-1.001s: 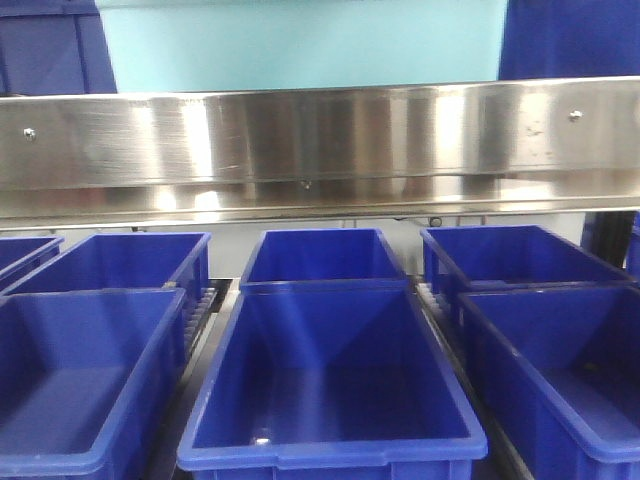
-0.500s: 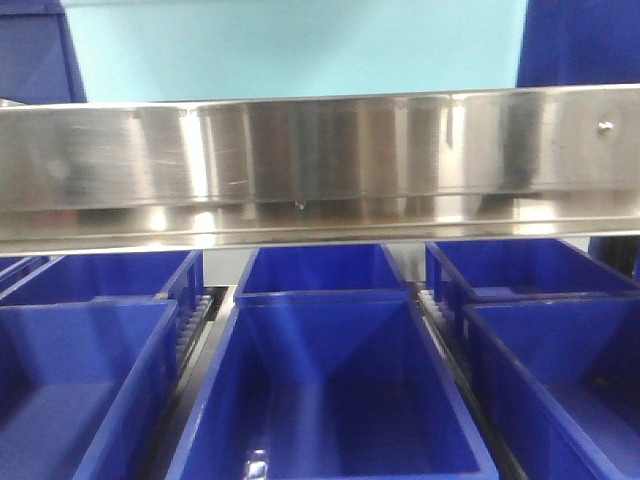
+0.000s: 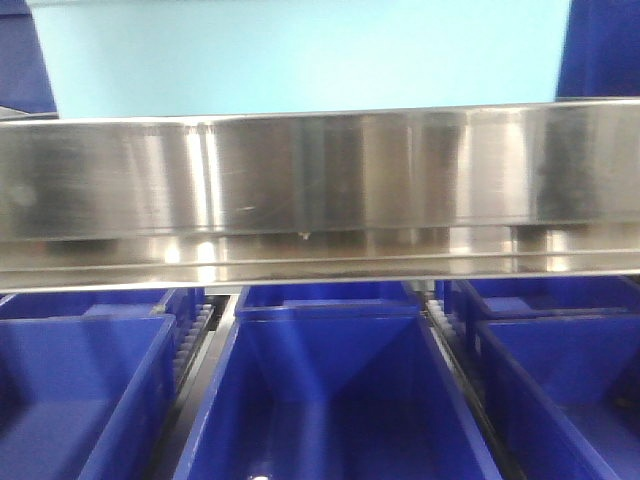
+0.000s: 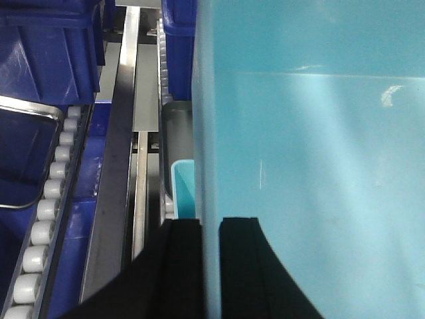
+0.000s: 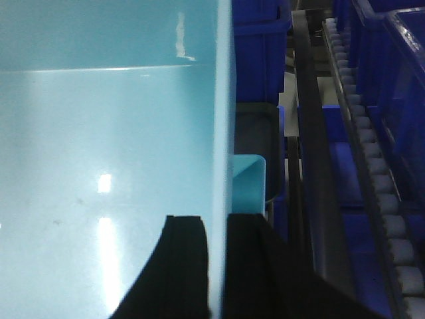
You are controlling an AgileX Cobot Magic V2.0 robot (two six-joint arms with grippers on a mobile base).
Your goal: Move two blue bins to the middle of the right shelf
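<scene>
Two black grippers pinch opposite walls of one pale cyan smooth-sided plastic tub (image 3: pixel 300 55). Furthest left lie dark blue plastic bins (image 4: pixel 53 46) and a grey roller track (image 4: pixel 48 209). The left gripper (image 4: pixel 210 266) has a finger on either side of the tub's left wall, jaws closed onto it. From the front, the tub shows above a brushed steel shelf rail (image 3: pixel 320 190), with dark blue bins below. The right gripper (image 5: pixel 218 266) clamps the right wall likewise. A second pale cyan edge (image 5: pixel 249 176) sits just outside that wall; whether it is another tub I cannot tell.
</scene>
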